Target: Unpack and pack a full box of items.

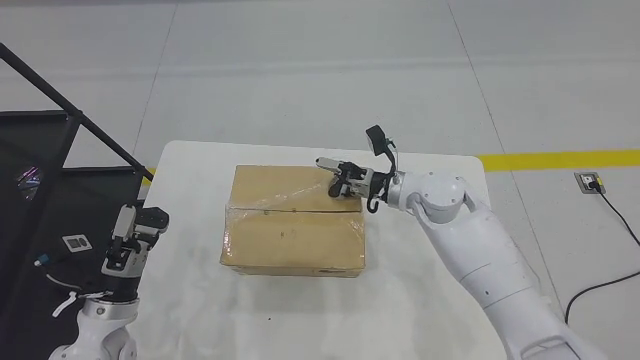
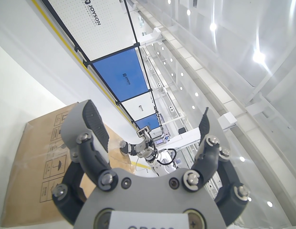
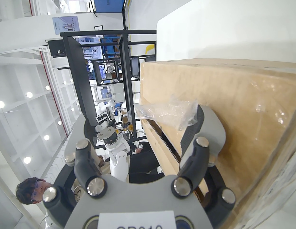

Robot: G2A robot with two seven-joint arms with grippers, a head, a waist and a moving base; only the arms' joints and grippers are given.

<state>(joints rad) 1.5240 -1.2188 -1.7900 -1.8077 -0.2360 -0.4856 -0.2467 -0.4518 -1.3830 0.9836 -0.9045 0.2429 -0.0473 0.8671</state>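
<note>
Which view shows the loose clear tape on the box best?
Right wrist view: the tape is close, crumpled, lifted off the edge of the box beside the right gripper. In the top view it is a faint sheen on the box top; in the left wrist view, a small distant scrap.

Box (image 1: 293, 218) contents hidden under closed flaps (image 1: 285, 188), box cropped in both wrist views, crumpled clear film (image 3: 169, 113) possibly tape.
</note>
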